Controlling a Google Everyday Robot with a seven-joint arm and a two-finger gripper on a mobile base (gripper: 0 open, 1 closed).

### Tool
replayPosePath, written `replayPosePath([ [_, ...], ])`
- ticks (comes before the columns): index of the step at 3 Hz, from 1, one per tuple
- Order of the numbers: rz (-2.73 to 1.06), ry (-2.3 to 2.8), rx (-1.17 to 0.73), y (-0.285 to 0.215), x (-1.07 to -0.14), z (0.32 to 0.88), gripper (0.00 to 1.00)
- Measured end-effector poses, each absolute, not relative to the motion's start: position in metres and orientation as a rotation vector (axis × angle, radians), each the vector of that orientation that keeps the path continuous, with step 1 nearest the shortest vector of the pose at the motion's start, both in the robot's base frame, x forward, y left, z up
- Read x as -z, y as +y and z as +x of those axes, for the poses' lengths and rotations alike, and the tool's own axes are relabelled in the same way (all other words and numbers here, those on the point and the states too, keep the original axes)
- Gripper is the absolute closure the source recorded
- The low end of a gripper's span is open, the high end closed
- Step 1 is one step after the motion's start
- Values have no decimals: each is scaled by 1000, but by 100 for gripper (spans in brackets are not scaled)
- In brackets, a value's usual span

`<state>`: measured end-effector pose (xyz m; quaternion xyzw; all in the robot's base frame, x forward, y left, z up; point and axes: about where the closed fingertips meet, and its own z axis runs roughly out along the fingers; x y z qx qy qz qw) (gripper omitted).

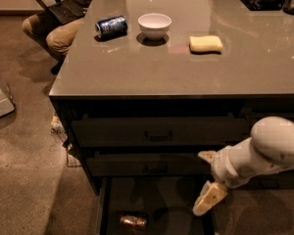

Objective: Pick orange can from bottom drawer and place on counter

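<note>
At the right edge of the bottom drawer (161, 199) — pulled out, its dark tray open to view — the gripper (208, 180), fingers parted wide with nothing between them. Toward the drawer's front left, well apart from the gripper: the orange can (133, 222), lying on its side on the tray floor.

Judged as the reach step. No grasp yet, no lift, nothing set on the counter (161, 77) above the drawer.

Next, by the look of it: carry the open fingers left and down across the drawer, set them across the can's round body rather than along its length, close, then lift clear of the two shut drawers (157, 131) above the open one before going up to the counter. Care needed against nudging a can likely to roll.

Hard to make out: the can's ends, dim in the drawer's shadow. Drawer front cut off below the view. Arm cut off to the right of the drawer, base unseen. Lower finger seemingly overlapping the drawer's right rail — touching or clear, impossible to tell.
</note>
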<state>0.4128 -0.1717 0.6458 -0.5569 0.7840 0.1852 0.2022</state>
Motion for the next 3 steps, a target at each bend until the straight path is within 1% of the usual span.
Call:
replayPosePath([
  [1, -1526, 2207, -651, -154, -558, 411, 0],
  [2, -1507, 2212, -744, -141, -509, 404, 0],
  [3, -1507, 2212, -744, -141, -509, 404, 0],
])
